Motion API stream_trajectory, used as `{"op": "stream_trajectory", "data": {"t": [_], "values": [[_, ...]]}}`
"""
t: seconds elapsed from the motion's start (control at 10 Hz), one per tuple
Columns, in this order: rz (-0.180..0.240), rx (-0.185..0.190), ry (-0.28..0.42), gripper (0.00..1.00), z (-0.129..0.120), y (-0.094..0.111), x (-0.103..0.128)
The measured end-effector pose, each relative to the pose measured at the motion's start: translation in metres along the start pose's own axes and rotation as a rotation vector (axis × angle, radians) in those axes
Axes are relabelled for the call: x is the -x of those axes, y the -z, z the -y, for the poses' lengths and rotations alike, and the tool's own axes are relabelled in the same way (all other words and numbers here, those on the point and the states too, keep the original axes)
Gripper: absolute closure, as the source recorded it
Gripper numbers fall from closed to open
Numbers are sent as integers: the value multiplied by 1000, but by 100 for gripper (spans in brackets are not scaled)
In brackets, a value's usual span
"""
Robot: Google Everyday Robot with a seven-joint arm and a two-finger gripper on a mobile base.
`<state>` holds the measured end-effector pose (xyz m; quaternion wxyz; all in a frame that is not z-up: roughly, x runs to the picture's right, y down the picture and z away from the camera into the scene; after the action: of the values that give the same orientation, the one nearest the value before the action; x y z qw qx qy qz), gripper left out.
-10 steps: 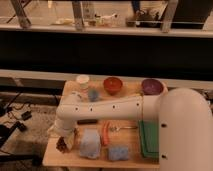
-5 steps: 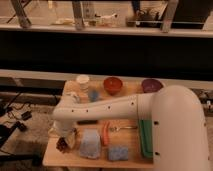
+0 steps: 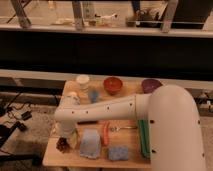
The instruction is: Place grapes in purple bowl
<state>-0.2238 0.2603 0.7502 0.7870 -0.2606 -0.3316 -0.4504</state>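
The grapes point(image 3: 62, 145), a small dark knobbly bunch, lie on the wooden table point(image 3: 75, 159) at its front left corner. My gripper point(image 3: 65, 137) hangs straight down from the white arm's bent wrist, right above the bunch, its jaws open around the top of it. The white arm point(image 3: 107, 108) stretches across the table from the right. The purple bowl point(image 3: 150, 85) stands at the back right corner, partly behind the arm's big shoulder, far from the gripper.
An orange-red bowl point(image 3: 113, 84) and a white cup point(image 3: 83, 81) stand along the back edge, with a small blue object point(image 3: 93, 95) in front. A blue cloth point(image 3: 90, 144), carrot-like item point(image 3: 105, 134), blue sponge point(image 3: 118, 153), spoon point(image 3: 121, 128) and green board point(image 3: 144, 138) fill the front.
The arm has shifted slightly and its shoulder looms larger at the right. The gripper has settled lower over the grapes. Nothing on the table has moved.
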Motion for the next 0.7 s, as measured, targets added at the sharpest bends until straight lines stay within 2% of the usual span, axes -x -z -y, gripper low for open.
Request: {"op": "stream_trajectory", "data": {"t": [0.7], "values": [[31, -20, -24, 20, 8, -14, -8]]}}
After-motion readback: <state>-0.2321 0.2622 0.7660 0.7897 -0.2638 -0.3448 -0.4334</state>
